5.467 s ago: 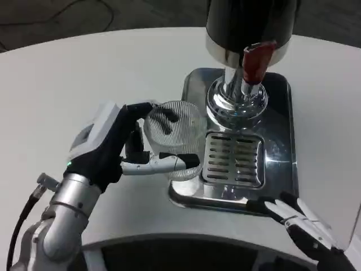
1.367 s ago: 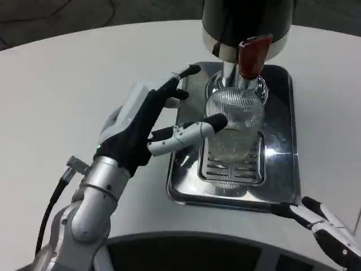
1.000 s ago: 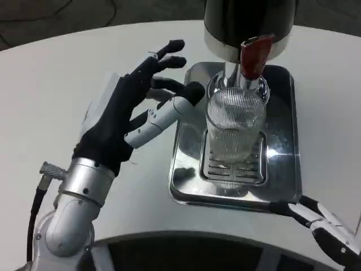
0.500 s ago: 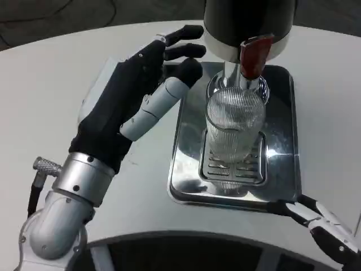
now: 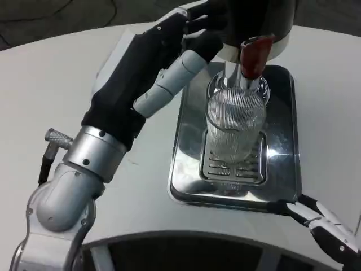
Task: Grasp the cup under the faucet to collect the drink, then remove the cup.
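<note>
1. A ribbed clear glass cup (image 5: pixel 235 127) stands upright on the slotted grille of a shiny steel drip tray (image 5: pixel 186 169), under the red-handled faucet (image 5: pixel 252 56).
2. Whether the cup holds drink cannot be told.
3. The left robot hand (image 5: pixel 163 56), fingers spread, holds nothing, raised above and slightly left of the cup.
4. The right robot hand (image 5: pixel 327 231) hovers with fingers extended over the near-right tabletop (image 5: pixel 67 84) edge.

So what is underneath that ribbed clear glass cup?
The ribbed clear glass cup stands on a slotted metal drip grate set in the shiny steel tray. The grate's middle slots are covered by the cup.
</note>
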`<state>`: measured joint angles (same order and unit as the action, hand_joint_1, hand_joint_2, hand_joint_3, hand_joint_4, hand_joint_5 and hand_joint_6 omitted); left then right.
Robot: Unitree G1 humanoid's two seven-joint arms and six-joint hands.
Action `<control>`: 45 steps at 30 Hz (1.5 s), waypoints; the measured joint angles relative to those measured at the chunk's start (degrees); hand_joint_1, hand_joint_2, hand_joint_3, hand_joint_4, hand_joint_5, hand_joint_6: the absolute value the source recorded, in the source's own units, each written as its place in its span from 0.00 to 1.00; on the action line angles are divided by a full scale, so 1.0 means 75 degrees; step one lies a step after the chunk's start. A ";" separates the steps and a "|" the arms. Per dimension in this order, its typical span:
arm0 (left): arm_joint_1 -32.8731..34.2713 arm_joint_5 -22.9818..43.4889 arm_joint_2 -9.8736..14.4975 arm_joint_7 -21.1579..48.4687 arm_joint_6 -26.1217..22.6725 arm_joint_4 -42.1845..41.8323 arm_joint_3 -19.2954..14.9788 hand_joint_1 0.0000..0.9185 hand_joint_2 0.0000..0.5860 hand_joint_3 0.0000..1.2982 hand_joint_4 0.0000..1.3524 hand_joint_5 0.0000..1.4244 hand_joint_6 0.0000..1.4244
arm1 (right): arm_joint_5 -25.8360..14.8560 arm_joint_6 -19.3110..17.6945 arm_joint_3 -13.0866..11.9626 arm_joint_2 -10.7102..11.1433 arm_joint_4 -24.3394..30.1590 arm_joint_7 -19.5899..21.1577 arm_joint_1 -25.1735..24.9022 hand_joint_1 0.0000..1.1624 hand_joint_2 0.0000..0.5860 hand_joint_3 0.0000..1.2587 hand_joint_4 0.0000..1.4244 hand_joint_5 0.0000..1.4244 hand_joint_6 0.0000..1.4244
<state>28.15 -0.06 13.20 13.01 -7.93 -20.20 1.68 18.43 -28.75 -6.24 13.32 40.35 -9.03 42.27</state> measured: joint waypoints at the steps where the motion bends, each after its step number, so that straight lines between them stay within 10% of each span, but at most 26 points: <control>1: 0.0090 0.0000 -0.0004 0.0033 -0.0035 0.0043 0.0011 0.14 0.12 0.23 0.18 0.24 0.23 | 0.0000 0.0000 0.0000 0.0000 0.0000 0.0000 0.0001 0.36 0.88 0.17 0.10 0.03 0.00; 45: 0.1172 -0.0049 -0.0261 0.0664 0.0487 0.1662 0.0566 0.15 0.15 0.21 0.15 0.21 0.18 | 0.0009 0.0131 0.0136 0.0009 -0.0015 -0.0005 -0.0111 0.36 0.88 0.18 0.10 0.03 0.00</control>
<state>36.94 -0.43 11.24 17.99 -4.28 -7.73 5.92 18.50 -27.77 -5.22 13.39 40.24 -9.07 41.44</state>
